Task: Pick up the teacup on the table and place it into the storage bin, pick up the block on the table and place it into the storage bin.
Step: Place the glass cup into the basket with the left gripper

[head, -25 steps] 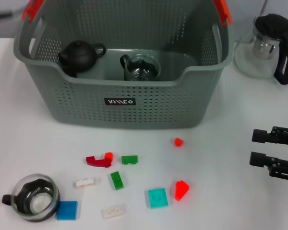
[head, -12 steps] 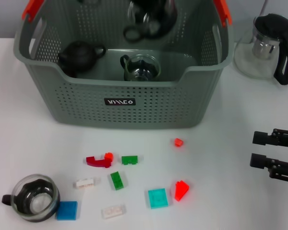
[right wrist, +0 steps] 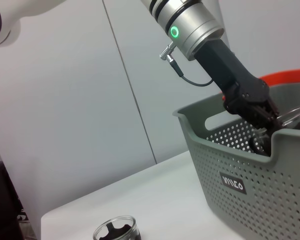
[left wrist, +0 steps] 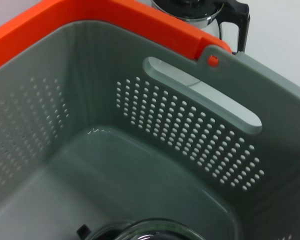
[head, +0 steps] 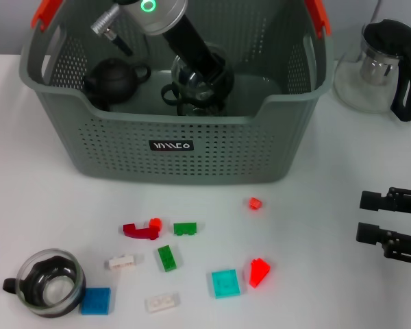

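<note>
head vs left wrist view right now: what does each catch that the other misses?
Head view only: the left arm reaching into the storage bin, a black teapot and a glass teacup inside it, the scattered blocks such as the teal block on the table, another glass teacup near the front corner, and the right gripper parked at the table's right side.

Left wrist view only: the bin's far inner wall and handle slot up close.

Both: the bin, the glass kettle beyond it, a glass rim inside.
</note>
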`<state>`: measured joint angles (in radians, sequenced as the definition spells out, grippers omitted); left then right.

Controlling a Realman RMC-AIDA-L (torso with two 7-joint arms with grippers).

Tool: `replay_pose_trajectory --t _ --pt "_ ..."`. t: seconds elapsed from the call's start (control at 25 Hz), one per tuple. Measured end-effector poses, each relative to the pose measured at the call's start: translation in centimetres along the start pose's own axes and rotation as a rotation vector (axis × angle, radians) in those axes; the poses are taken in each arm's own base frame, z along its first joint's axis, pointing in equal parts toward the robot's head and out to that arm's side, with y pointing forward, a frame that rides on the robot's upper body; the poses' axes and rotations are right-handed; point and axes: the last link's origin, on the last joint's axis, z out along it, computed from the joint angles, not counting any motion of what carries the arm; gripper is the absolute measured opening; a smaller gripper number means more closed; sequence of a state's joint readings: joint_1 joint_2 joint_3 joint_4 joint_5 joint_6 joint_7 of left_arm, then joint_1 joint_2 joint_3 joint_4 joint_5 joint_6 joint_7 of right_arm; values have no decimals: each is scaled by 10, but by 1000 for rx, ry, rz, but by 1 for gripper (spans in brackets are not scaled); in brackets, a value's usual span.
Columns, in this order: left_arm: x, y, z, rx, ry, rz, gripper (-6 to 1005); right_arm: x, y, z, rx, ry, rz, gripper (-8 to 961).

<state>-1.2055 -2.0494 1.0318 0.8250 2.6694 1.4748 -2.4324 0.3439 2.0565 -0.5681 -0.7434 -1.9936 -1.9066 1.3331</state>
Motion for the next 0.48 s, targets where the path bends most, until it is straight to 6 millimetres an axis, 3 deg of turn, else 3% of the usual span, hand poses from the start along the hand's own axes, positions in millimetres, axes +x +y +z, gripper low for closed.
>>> replay_pose_trajectory --t 0.48 --pt "1 -7 9 64 40 -31 268 3 1 0 -2 6 16 603"
